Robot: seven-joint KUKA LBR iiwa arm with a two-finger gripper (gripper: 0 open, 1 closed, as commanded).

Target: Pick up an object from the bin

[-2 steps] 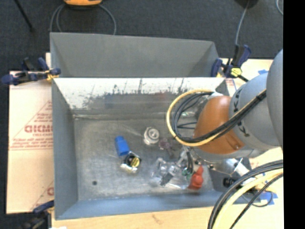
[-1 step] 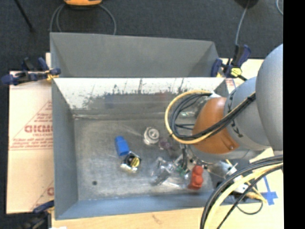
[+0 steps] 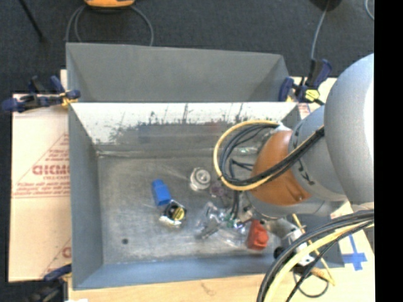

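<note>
Grey bin, worn floor. Small things are scattered at centre. Gripper is positioned low over a clear tangle beside a red block at front right; whether it is open or closed cannot be told. Approach step is judged in hand — a firm close, then a lift, is called for.

The bin holds 1 blue block, 1 small black-and-yellow piece, 1 round silver-white cap, 1 red chunk and 1 tangle of clear and grey bits, too jumbled to count apart.
</note>
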